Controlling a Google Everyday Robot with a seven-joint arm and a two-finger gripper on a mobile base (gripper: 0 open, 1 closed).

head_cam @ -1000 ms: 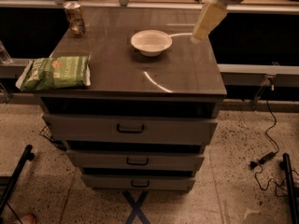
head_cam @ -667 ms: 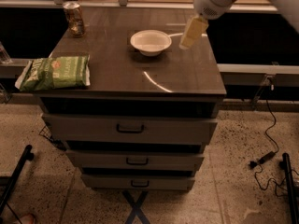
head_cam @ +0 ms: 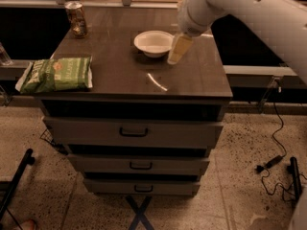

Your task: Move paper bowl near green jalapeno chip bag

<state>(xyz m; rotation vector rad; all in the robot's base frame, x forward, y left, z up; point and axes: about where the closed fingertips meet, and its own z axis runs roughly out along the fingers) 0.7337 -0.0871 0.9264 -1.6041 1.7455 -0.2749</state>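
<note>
Paper bowl point(head_cam: 153, 43) sits toward the back of the dark cabinet top point(head_cam: 120, 83), well apart from the green jalapeno chip bag point(head_cam: 56, 74) at the front left edge. The gripper point(head_cam: 175, 51) hangs just right of the bowl; whether it is clenched I cannot tell. A can point(head_cam: 76, 19) stands at the back left corner, and a cable point(head_cam: 276, 143) trails across the speckled floor point(head_cam: 249, 176).

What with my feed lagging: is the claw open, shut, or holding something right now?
Claw: cannot be told; it hangs close beside the paper bowl.

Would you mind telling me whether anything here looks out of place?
Only the chip bag: one end overhangs the edge of the cabinet top. The bowl sits upright, with the gripper just beside it.
</note>
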